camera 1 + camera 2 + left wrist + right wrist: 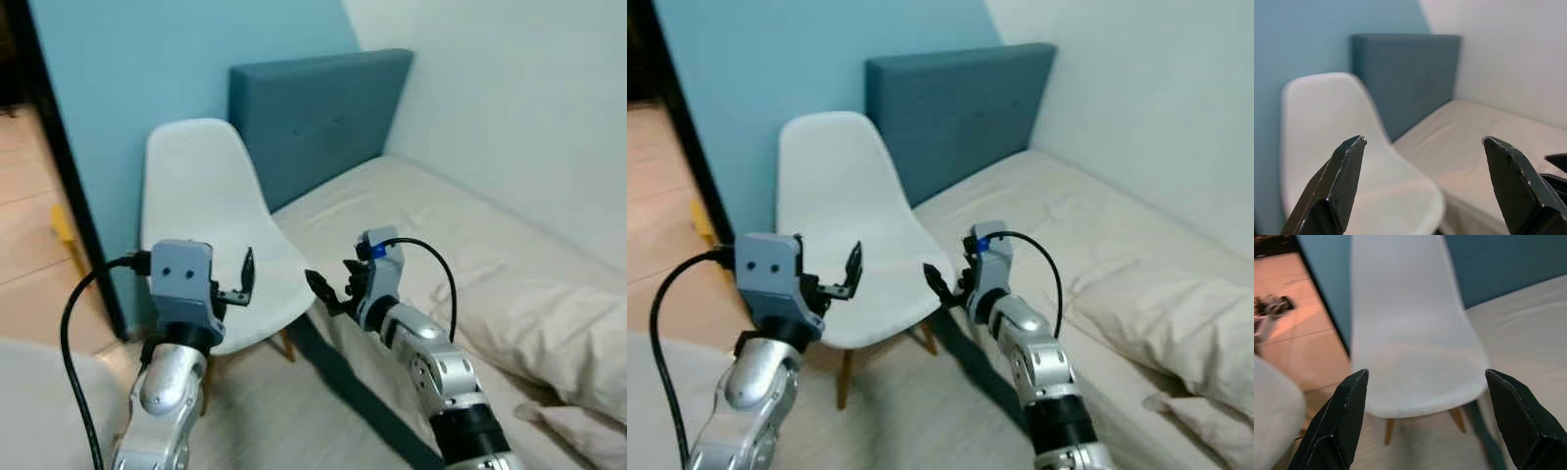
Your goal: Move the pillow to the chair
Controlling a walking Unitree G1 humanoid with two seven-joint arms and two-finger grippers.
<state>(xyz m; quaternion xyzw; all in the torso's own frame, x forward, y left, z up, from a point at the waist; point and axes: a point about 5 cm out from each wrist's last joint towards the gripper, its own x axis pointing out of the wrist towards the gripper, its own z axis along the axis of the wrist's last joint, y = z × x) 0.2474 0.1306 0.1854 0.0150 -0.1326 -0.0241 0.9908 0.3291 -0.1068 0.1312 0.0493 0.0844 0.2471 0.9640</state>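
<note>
left gripper (242, 282): jaws spread, empty, raised in front of the white chair (211, 225), short of its seat | right gripper (331, 290): jaws spread, empty, well short of the chair's front edge, facing the chair | pillow (549, 328): on the bed (431, 211), well apart from both jaws, beyond the right arm
</note>
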